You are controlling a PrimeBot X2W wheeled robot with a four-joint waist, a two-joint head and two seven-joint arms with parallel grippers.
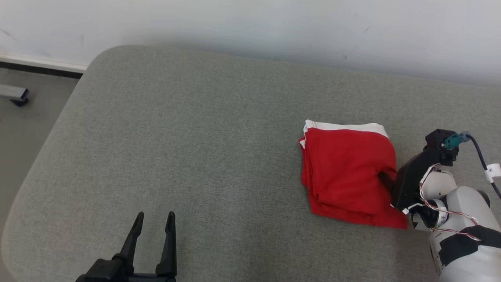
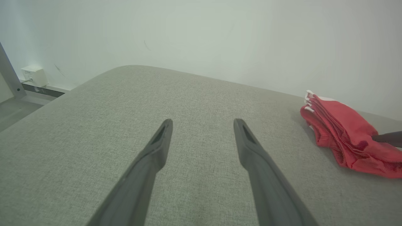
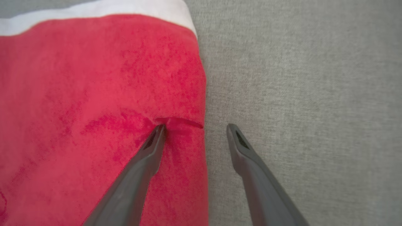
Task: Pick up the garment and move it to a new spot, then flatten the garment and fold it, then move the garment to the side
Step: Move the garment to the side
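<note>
The garment [image 1: 346, 176] is red with a white band and lies folded into a thick rectangle on the right part of the grey padded surface [image 1: 195, 137]. My right gripper [image 1: 385, 178] is open at the garment's right edge. In the right wrist view, one of the right gripper's [image 3: 194, 127] fingers [image 3: 147, 153] rests on the red garment [image 3: 94, 94] by a small crease, and the other finger hangs over bare grey fabric. My left gripper [image 1: 154, 215] stands open at the lower left with nothing in it. The left wrist view shows the left gripper [image 2: 202, 122] far from the garment [image 2: 339, 131].
A pale wall [image 1: 274, 27] runs along the surface's far side. The surface's rounded left edge drops to the floor [image 1: 27, 125], where a caster leg [image 1: 15, 96] stands. A small white box [image 2: 33, 75] is fixed low on the wall.
</note>
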